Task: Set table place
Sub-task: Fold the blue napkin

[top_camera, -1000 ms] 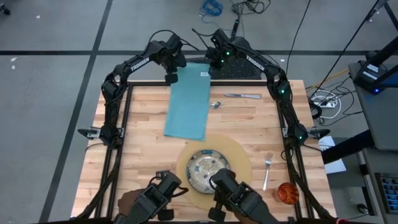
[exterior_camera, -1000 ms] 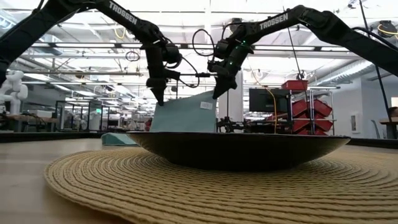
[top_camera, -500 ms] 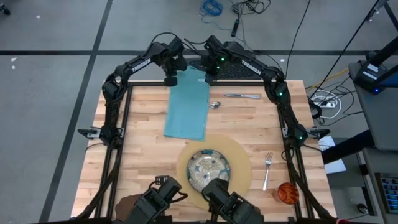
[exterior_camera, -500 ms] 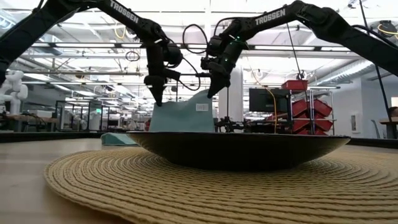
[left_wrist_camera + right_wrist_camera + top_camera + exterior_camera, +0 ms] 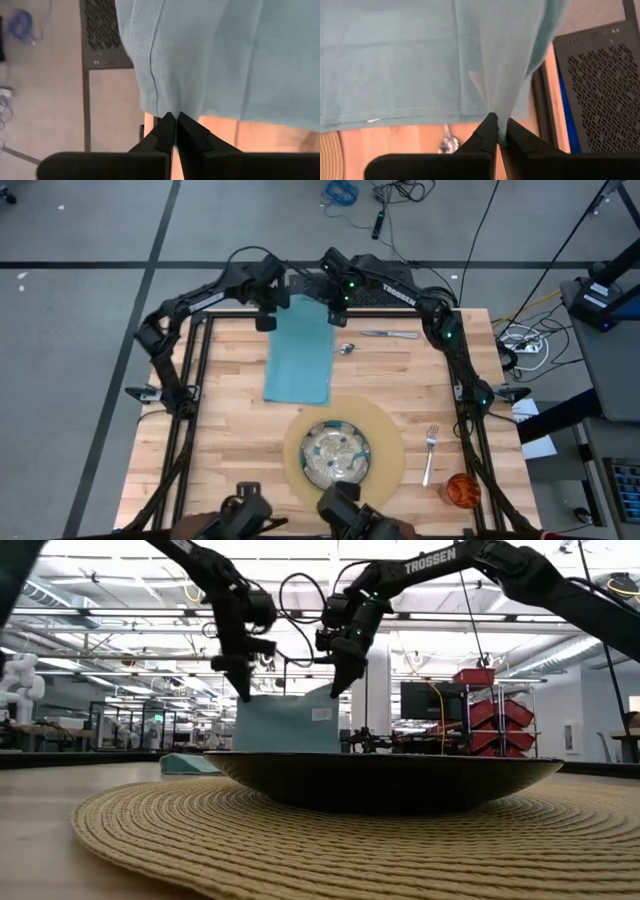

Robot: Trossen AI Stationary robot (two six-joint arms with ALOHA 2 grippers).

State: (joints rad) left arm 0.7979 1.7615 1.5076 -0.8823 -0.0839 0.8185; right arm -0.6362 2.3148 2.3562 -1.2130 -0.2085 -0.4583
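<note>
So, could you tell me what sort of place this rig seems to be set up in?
Probably a robotics lab or workshop: a bare concrete floor with loose cables, red storage bins and a monitor behind the table.
</note>
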